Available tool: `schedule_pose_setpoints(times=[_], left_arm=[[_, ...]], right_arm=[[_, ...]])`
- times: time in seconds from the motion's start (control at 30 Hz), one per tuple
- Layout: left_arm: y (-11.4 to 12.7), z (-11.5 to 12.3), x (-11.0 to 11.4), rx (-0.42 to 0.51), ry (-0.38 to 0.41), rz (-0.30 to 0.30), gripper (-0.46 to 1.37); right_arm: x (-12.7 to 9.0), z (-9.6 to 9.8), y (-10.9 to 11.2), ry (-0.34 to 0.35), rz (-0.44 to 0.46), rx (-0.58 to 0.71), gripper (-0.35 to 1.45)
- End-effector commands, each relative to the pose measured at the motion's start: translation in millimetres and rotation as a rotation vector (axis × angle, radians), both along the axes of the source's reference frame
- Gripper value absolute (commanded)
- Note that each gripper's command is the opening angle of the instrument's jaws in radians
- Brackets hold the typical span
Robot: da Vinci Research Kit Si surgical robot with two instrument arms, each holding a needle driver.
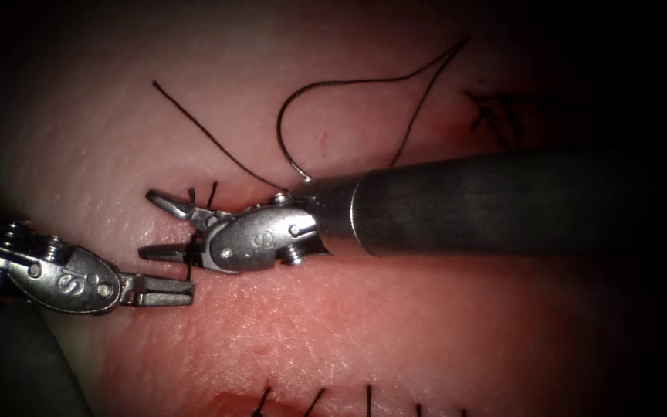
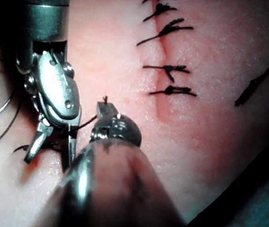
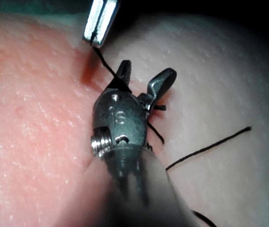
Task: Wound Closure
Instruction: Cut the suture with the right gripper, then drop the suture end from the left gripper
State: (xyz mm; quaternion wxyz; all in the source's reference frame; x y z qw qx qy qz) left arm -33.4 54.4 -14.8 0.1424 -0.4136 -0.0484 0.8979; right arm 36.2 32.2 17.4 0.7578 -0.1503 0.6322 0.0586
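The thread (image 1: 326, 93) is thin, limp and slippery, so I judge it best pinched near the knot (image 1: 194, 232) at the cut (image 1: 233, 202), where it runs short and taut. The left tool (image 1: 165, 291) has its fingers pressed together on a short thread end below the knot. The right tool (image 1: 165, 228) holds nothing, its fingers spread across the knot. A loose loop lies on the tissue (image 1: 426, 332) above. Finished stitches (image 2: 169, 71) leave open room only between the rows. I see a curved needle by the right tool's wrist.
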Motion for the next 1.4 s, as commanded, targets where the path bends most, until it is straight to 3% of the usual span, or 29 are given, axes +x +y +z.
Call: schedule_pose_setpoints(times=[0.03,0.3,0.67,1.0,1.3,1.4], left_arm=[[0.0,0.0,0.0,0.004,-0.002,0.004,-0.35],[-0.2,-0.2,0.6,0.006,-0.005,0.008,-0.35],[0.0,-0.5,1.1,-0.013,0.004,0.019,-0.35],[-0.3,-1.2,0.6,-0.048,0.009,0.035,-0.35],[-1.3,-1.8,-1.4,-0.044,-0.019,0.035,-0.35],[-2.0,-2.2,-3.7,-0.033,-0.060,0.029,-0.35]], right_arm=[[-0.2,0.0,0.0,-0.005,0.000,-0.003,1.45],[-2.9,-0.1,0.5,-0.010,0.006,-0.001,1.45],[-5.5,-0.4,-0.4,-0.004,-0.017,-0.019,1.44],[-9.5,-0.6,-0.8,-0.003,-0.038,-0.044,1.43],[-16.3,-1.2,0.6,-0.005,-0.049,-0.060,1.36],[-19.9,-1.5,1.5,-0.025,-0.028,-0.054,1.36]])
